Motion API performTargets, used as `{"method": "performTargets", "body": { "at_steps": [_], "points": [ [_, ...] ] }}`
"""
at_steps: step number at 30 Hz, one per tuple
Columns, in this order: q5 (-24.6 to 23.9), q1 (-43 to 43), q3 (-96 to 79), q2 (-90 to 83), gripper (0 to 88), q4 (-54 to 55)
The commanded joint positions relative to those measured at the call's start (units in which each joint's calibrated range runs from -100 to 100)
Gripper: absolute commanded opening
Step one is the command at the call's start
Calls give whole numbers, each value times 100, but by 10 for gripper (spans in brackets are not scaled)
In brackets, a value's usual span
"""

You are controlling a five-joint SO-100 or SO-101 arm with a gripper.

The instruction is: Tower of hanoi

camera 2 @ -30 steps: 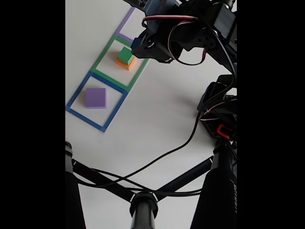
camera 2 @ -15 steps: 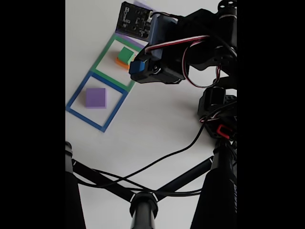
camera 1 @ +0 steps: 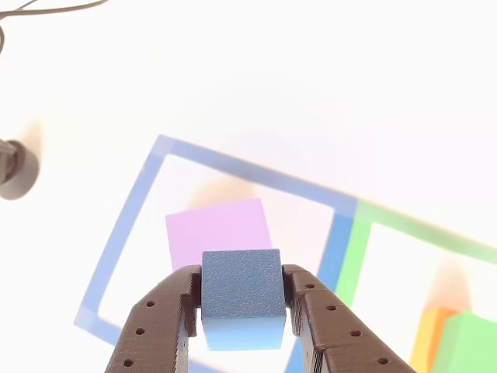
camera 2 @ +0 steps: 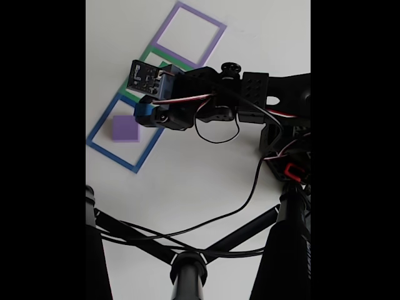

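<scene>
Two jaws pinching the blue cube (camera 1: 241, 294) above the purple slab (camera 1: 219, 225).

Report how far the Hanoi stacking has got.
Done: the purple slab lies alone inside the blue outline, and the green cube sits on the orange cube in the green outline. In hand: the hand grips the blue cube above the slab's near edge. Left: set the blue cube down, then shift the green and orange cubes.
</scene>
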State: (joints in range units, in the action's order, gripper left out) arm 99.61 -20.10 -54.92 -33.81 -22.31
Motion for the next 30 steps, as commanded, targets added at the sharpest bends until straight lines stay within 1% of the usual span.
{"method": "performTargets", "body": {
  "at_steps": [1,5,9,16,21,30],
  "points": [
    [39,-167,-508,664,51,2183],
    [39,-243,-854,1496,51,3591],
    [39,-253,-1026,2077,52,4506],
    [39,-234,-1163,3014,52,5778],
    [39,-253,-1117,3490,53,6369],
    [39,-176,-917,3999,55,6717]
  ]
}}
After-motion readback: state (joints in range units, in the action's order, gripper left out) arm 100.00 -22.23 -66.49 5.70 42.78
